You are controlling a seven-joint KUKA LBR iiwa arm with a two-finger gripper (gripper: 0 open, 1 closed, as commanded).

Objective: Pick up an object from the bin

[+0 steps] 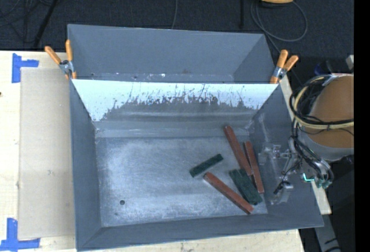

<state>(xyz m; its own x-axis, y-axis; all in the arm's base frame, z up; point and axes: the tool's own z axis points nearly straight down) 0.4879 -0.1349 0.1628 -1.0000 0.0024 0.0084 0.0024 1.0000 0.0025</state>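
Camera view: brown stick [254,167] just beside pincer [281,187].

Gripper [281,188] near brown sticks [236,148]

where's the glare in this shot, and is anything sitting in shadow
camera view: the bin's back wall has a bright pale band along its top and is darker below. camera view: a soft speckled sheen covers much of the floor. The red-brown bars and dark green bars throw hardly any shadow. The gripper sits among reflections at the right wall.
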